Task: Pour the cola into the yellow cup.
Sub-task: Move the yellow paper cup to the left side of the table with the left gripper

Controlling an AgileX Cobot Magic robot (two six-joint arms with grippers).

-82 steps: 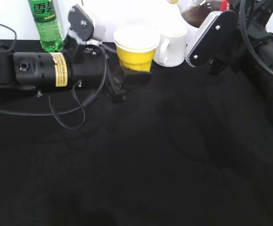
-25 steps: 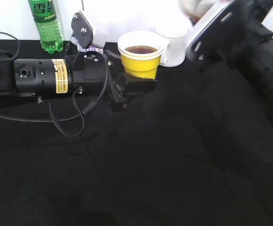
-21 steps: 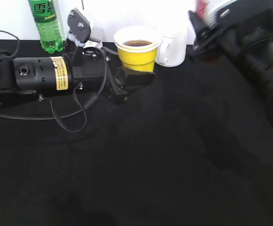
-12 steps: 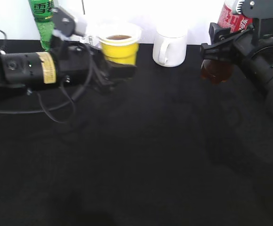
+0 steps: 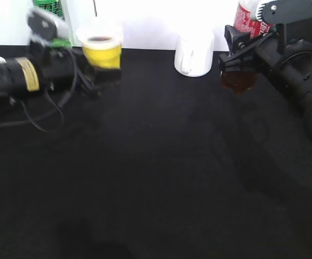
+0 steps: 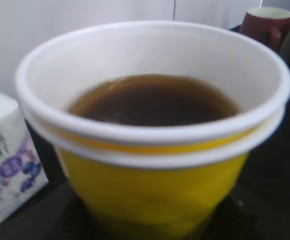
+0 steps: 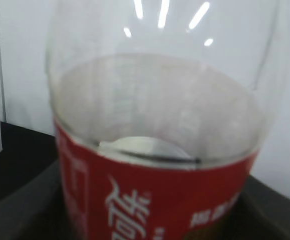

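Observation:
The yellow cup (image 5: 101, 49) has a white rim and holds dark brown drink. It sits at the back left of the black table, in my left gripper (image 5: 104, 73), which is shut on its lower part. It fills the left wrist view (image 6: 155, 190). The cola bottle (image 5: 243, 51) stands upright at the back right with its red label and brown drink at the bottom. My right gripper (image 5: 236, 56) is shut on it. In the right wrist view the bottle (image 7: 155, 195) is very close, clear and empty above the label.
A white handled mug (image 5: 194, 53) stands at the back between the two arms. A green soda bottle (image 5: 50, 8) stands behind the left arm. A dark red mug (image 6: 265, 22) and a white carton (image 6: 7, 165) show in the left wrist view.
The bottle has swung from tilted over the cup to upright at the right. My left gripper has carried the filled cup to the left, away from the white mug.

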